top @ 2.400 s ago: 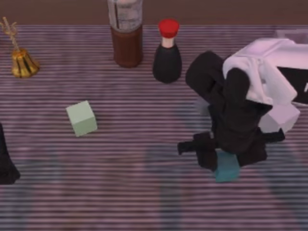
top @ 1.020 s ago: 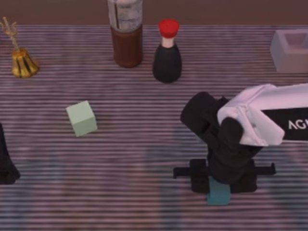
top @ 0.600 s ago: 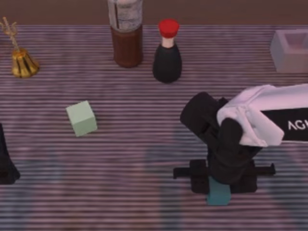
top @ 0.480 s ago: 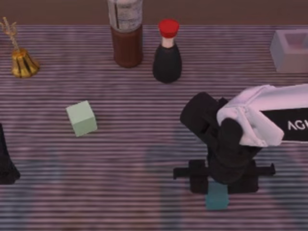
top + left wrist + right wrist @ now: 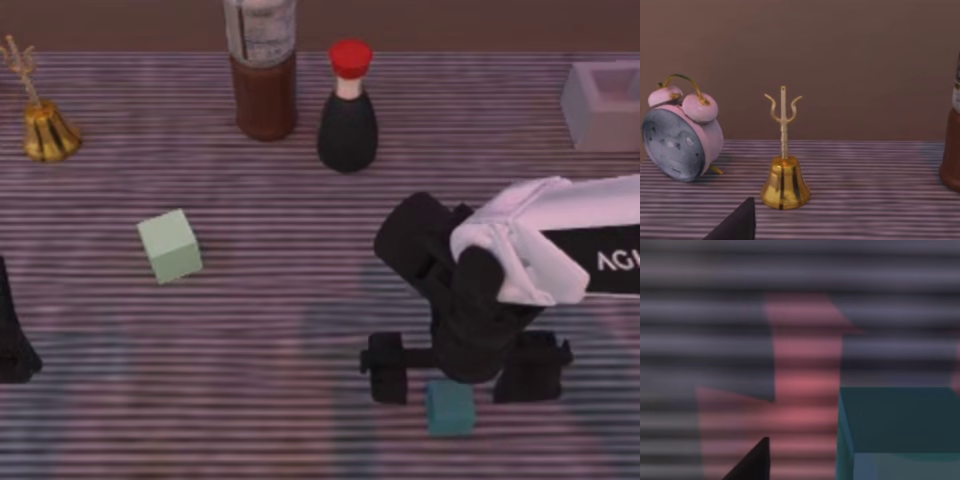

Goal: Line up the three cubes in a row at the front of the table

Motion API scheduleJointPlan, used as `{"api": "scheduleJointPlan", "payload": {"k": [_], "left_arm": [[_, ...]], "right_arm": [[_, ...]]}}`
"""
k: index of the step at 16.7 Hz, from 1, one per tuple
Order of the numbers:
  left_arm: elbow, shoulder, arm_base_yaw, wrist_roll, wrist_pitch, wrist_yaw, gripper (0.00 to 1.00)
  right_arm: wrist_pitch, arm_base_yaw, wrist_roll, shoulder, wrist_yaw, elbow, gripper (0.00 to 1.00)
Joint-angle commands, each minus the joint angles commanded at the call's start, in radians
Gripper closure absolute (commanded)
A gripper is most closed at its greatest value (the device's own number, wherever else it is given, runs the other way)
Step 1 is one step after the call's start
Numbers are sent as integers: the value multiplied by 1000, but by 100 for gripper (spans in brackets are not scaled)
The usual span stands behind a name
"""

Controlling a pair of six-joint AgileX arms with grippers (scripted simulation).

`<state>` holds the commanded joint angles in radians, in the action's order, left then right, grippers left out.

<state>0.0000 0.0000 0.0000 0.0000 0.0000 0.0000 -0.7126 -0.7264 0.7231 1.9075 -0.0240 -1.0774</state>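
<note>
The small teal-blue cube (image 5: pixel 450 408) rests on the striped table (image 5: pixel 250 430) near the front, right of centre. My right gripper (image 5: pixel 458 368) hovers just behind it, open, its black fingers (image 5: pixel 385 368) spread wide to either side and touching nothing. In the right wrist view the teal cube (image 5: pixel 900 430) fills one corner beside a dark fingertip (image 5: pixel 757 460). The mint-green cube (image 5: pixel 170 246) sits alone at the left middle. The lilac-white cube is hidden, with my right arm covering that area. My left gripper (image 5: pixel 12 340) stays parked at the left edge, open.
Along the back stand a gold bell (image 5: pixel 45 125), a brown bottle (image 5: pixel 262 75) and a black red-capped bottle (image 5: pixel 348 110). A pale hollow square block (image 5: pixel 603 105) sits at the back right. A pink alarm clock (image 5: pixel 682 137) shows in the left wrist view.
My right gripper carried the teal cube toward the front, then opened its fingers wide; the cube now lies free on the table just in front of it.
</note>
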Motion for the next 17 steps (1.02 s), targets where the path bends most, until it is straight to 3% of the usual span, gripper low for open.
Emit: {"api": "scheduleJointPlan", "payload": {"k": [7, 13, 17], "left_arm": [[0, 0, 0, 0, 0, 0, 0], [0, 0, 0, 0, 0, 0, 0], [0, 0, 0, 0, 0, 0, 0]], "right_arm": [[-17, -2, 0, -7, 0, -13, 0], [-238, -11, 3, -103, 1, -124, 0], [-269, -12, 1, -126, 0, -144, 0]]}}
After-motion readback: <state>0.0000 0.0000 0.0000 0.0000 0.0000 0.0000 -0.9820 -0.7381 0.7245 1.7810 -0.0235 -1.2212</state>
